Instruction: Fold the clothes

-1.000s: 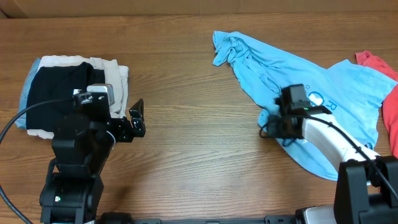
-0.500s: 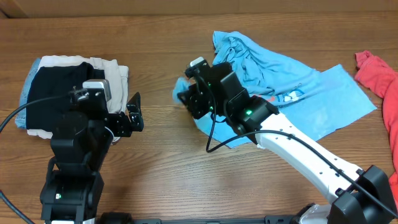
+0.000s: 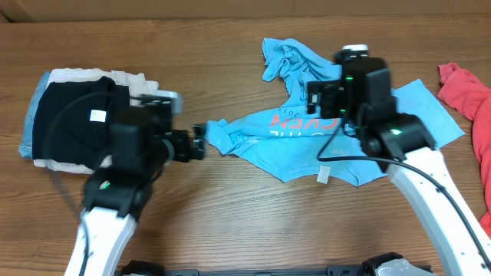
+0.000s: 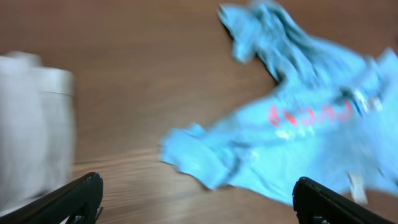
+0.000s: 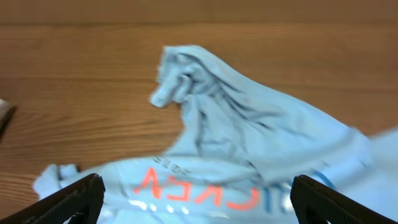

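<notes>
The clothes, a light sky-blue T-shirt (image 3: 360, 142) with coral lettering, lie crumpled across the middle and right of the table. A bunched sleeve reaches toward the back. My right gripper (image 3: 324, 100) hovers open over the shirt's lettered part; in the right wrist view the shirt (image 5: 249, 137) fills the space below the open gripper (image 5: 199, 202), and nothing is held. My left gripper (image 3: 196, 142) is open just left of the shirt's left tip. The left wrist view shows that tip (image 4: 199, 155) ahead of the open gripper (image 4: 199, 202), over bare wood.
A stack of folded black and beige garments (image 3: 77, 115) sits at the left, close behind my left arm; it shows as a white blur (image 4: 31, 124) in the left wrist view. A coral-red garment (image 3: 468, 92) lies at the right edge.
The right gripper dragged part of the shirt leftward, let go, opened and swung back right over it. The left arm moved right toward the shirt's left tip.
</notes>
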Robot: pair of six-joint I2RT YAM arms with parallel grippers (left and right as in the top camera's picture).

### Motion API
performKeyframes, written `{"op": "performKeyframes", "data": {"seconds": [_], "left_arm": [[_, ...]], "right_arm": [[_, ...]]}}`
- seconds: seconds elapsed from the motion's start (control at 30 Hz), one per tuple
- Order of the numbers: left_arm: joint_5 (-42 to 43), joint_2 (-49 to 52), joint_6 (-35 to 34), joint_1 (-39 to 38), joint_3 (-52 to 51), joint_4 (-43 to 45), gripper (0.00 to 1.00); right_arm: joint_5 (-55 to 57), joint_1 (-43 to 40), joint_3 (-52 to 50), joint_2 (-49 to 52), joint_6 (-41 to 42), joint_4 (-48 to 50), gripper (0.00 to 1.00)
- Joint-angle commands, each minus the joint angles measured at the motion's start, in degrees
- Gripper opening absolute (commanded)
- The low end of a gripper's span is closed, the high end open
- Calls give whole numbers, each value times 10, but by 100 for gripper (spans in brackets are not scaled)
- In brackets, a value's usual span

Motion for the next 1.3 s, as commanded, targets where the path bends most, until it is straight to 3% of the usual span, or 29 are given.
{"op": "performKeyframes", "data": {"seconds": [0.0,0.13,0.3,0.4,0.53,0.67,0.73,0.8,0.93,1.17,1.2,1.23,1.27], "left_arm": [[13,91,7,-58,12,12,100],[19,198,-11,-77,12,16,100],[104,326,-10,-77,12,60,91],[108,369,-10,-77,12,80,89],[107,383,-10,-76,12,136,57],[78,383,-10,-74,15,186,15],[60,383,-11,-67,25,188,6],[47,381,-15,-55,43,177,4],[-12,370,-14,9,141,138,4],[3,370,-15,129,350,98,5],[9,370,-15,136,362,80,36],[14,370,-15,139,367,60,86],[17,370,-14,141,367,25,100]], "right_arm": [[7,-36,12,-10,7,-33,100],[7,-62,12,-9,19,-68,100],[7,-76,12,-9,28,-78,100],[7,-76,12,-9,31,-78,100],[7,-76,12,-9,31,-80,100],[7,-76,12,-9,31,-91,100],[7,-76,12,-9,30,-98,100],[7,-76,12,-9,30,-104,100],[7,-76,12,-9,30,-106,100],[7,-76,12,-9,30,-106,100],[7,-76,12,-9,31,-106,100],[7,-76,12,-9,30,-106,100],[7,-76,12,-9,30,-106,100]]}}
